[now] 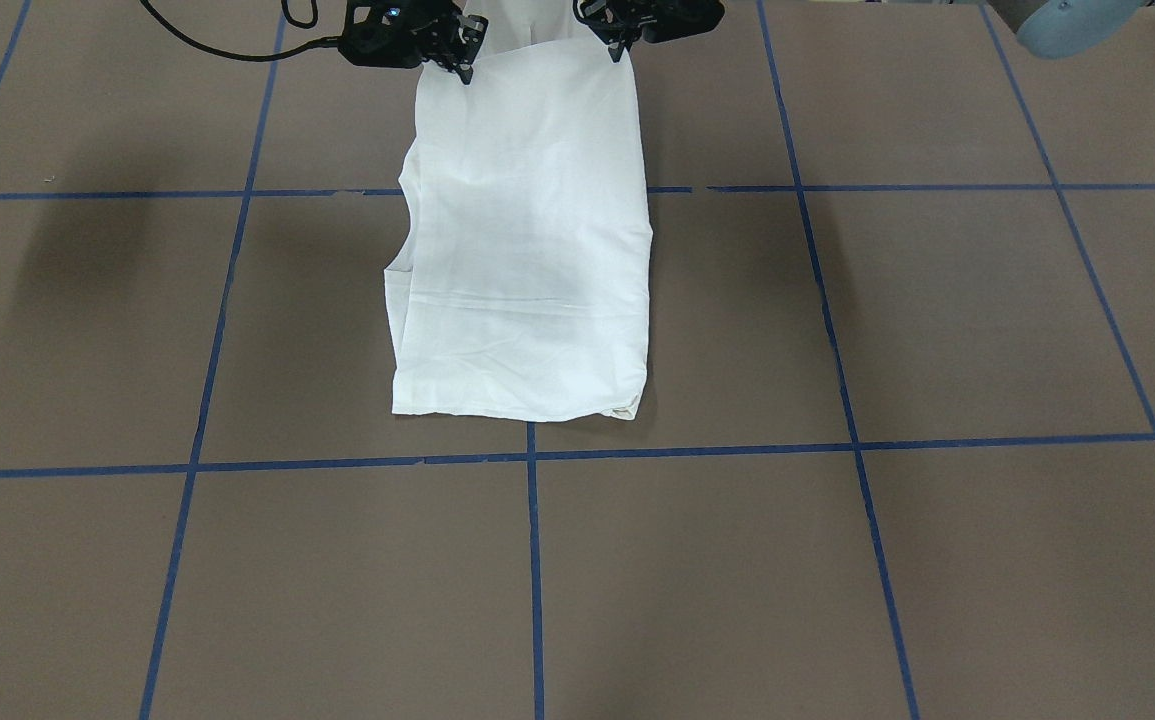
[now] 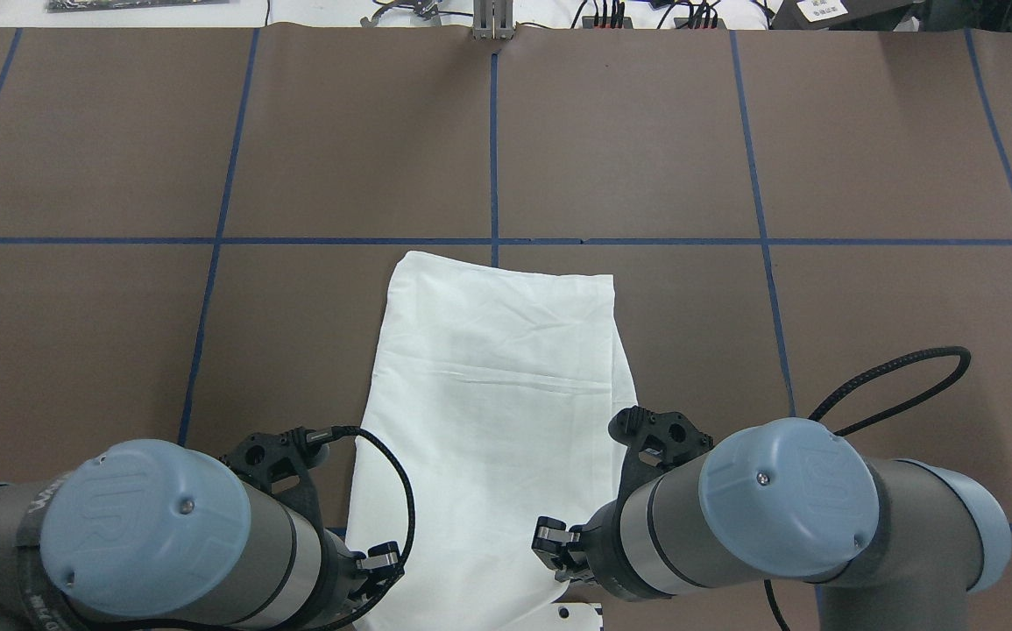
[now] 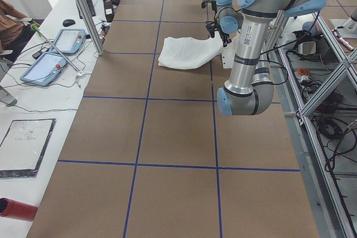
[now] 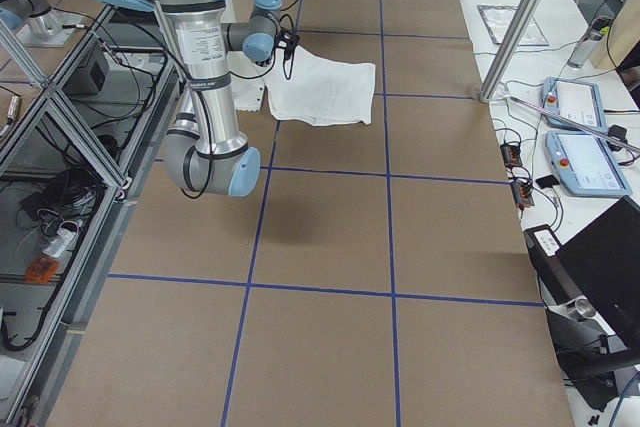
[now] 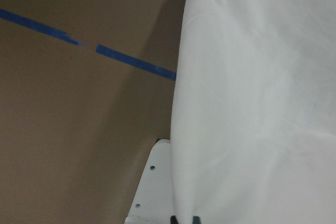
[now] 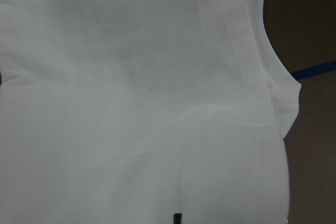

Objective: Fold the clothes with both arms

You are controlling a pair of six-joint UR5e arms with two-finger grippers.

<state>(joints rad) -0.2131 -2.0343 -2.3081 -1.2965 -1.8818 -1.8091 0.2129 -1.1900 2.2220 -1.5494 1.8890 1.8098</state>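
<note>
A white shirt (image 1: 527, 250), folded into a long narrow panel, lies on the brown counter (image 1: 837, 560) in the middle of the front-facing view. It runs from the top edge of the frame down to just above the lower horizontal blue tape line (image 1: 697, 452). Its lower end lies flat, with a small roll of cloth at the lower right corner. The end at the top of the frame is raised off the counter, with a gripper at each corner.

The left gripper (image 1: 620, 50), at the shirt's upper right in this view, is pinched narrow on one corner. The right gripper (image 1: 464, 68), at the upper left, is pinched narrow on the other, and the cloth is drawn across between them.

In the overhead view the left arm (image 2: 146, 526) fills the lower left and the right arm (image 2: 786, 499) the lower right, with the shirt between them. The shirt's top edge stops just short of the tape line across the middle of that frame. A black cable (image 2: 900, 386) loops over the counter at the right arm's upper right.

In the left wrist view the cloth fills the right side of the frame, and a white metal plate (image 5: 152, 187) shows at the bottom, partly behind it. In the right wrist view cloth fills nearly the whole frame, with counter showing only at the right edge.
</note>
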